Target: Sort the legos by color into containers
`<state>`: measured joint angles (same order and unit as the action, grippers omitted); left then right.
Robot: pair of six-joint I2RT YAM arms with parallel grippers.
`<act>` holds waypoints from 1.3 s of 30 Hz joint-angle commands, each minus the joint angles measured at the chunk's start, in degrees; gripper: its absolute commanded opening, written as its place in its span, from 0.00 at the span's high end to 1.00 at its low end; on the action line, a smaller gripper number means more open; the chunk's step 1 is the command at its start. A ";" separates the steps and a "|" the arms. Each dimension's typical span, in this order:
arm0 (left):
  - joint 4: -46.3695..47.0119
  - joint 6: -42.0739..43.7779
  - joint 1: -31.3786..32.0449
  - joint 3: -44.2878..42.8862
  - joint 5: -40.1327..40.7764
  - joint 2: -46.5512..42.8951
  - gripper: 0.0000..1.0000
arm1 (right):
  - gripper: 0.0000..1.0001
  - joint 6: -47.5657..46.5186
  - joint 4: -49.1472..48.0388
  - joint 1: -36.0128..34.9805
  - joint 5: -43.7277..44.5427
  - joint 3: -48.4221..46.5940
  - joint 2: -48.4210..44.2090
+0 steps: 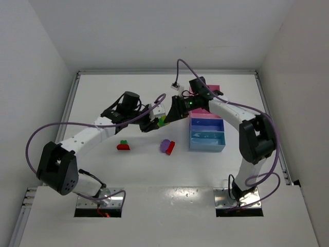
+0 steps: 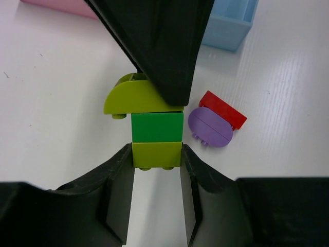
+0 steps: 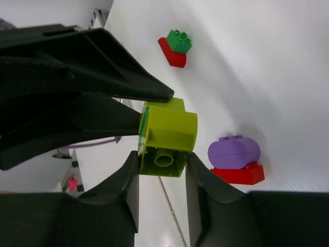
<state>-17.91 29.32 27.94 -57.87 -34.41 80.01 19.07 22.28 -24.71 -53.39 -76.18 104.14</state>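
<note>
White table (image 1: 144, 170); left pincer (image 2: 157, 155), right pincer (image 3: 163, 165) tight on lego stack (image 2: 157, 126)

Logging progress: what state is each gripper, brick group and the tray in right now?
left gripper, shut on lime-and-green stack
right gripper, shut on its other end
lime-and-green stack, three bricks joined, gripped at both ends
red-and-green pair, joined, on table outside tray
purple-and-red pair, joined, on table outside tray
tray, open-topped, contents unclear

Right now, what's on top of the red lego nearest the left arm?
A small green lego sits on that red lego, studs showing. The red one's top face beneath it is covered.
</note>
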 commanded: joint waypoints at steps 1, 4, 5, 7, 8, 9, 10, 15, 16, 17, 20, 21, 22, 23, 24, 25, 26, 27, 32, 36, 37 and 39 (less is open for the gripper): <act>2.36 -0.41 0.62 -2.16 -0.92 -0.03 0.79 | 0.76 0.61 -2.51 -0.52 -2.51 -0.37 -0.07; 2.36 -0.41 0.62 -1.02 -0.22 -0.03 0.79 | 0.97 1.14 -3.30 -0.52 -4.01 0.68 -0.69; 2.36 0.12 0.62 -0.41 -0.22 -0.55 0.79 | 1.00 1.14 -3.82 0.18 -4.53 1.21 -1.56; 2.36 0.12 0.62 0.47 1.18 -1.17 0.79 | 1.00 1.14 -3.83 0.89 -4.53 1.91 -2.79; 2.36 0.12 0.62 1.78 1.71 -1.78 0.81 | 1.00 1.14 -3.83 2.28 -4.53 2.96 -4.19; 2.36 0.12 0.62 1.79 2.24 -2.31 0.81 | 1.00 1.14 -3.83 2.30 -4.53 3.49 -4.99; 2.36 0.12 0.62 2.58 2.25 -2.31 0.81 | 1.00 1.14 -4.44 3.25 -4.53 3.50 -5.69; 2.36 0.65 -0.87 3.73 2.77 -3.37 0.82 | 1.00 -1.92 -1.38 6.43 -2.78 5.52 -10.17; 2.88 0.13 -0.87 3.73 2.77 -3.98 0.82 | 1.00 -3.93 0.46 7.30 -1.73 5.52 -12.18; 2.88 0.12 -1.40 3.73 2.77 -3.98 0.82 | 1.00 -6.04 2.31 7.31 -0.50 5.52 -13.42; 2.88 -0.49 -2.02 3.73 2.77 -4.60 0.82 | 1.00 -18.74 13.08 8.71 9.21 6.31 -18.33; 2.88 -0.49 -2.54 3.73 2.77 -5.21 0.82 | 1.00 -21.16 14.70 8.71 12.22 7.35 -19.57; 2.88 -1.02 -2.54 3.73 2.77 -5.21 0.82 | 1.00 -23.01 15.59 9.32 15.21 9.97 -21.07; 3.49 -1.54 -2.54 3.73 2.77 -5.21 0.82 | 1.00 -24.59 16.21 9.33 21.85 11.48 -22.65; 3.50 -1.55 -2.54 3.73 2.77 -5.21 0.82 | 1.00 -27.30 17.00 9.85 24.53 13.06 -25.71; 4.19 -2.16 -2.54 3.73 2.77 -5.21 0.82 | 1.00 -28.38 17.00 9.86 28.99 16.04 -27.22; 4.20 -2.77 -2.54 3.73 2.77 -5.21 0.82 | 1.00 -29.26 17.00 9.86 30.95 17.46 -28.63; 4.20 -2.78 -3.07 3.73 2.25 -5.21 0.82 | 1.00 -31.09 17.70 9.86 32.71 20.08 -30.99; 4.82 -3.83 -3.07 2.14 1.20 -3.46 0.82 | 1.00 -32.86 13.94 9.86 41.95 27.66 -35.06; 4.82 -3.83 -3.07 0.57 1.19 -2.93 0.82 | 1.00 -33.40 11.91 9.86 42.58 29.78 -34.36; 4.82 -3.83 -3.07 0.56 1.19 -2.93 0.82 | 1.00 -33.40 11.91 9.86 42.58 29.78 -34.35; 4.82 -3.83 -3.07 0.56 1.19 -2.93 0.82 | 0.96 -33.40 10.25 9.86 43.36 30.30 -32.95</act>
<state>-15.09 26.26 25.41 -54.85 -31.75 77.14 -12.82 37.15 -15.07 -12.99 -45.76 70.54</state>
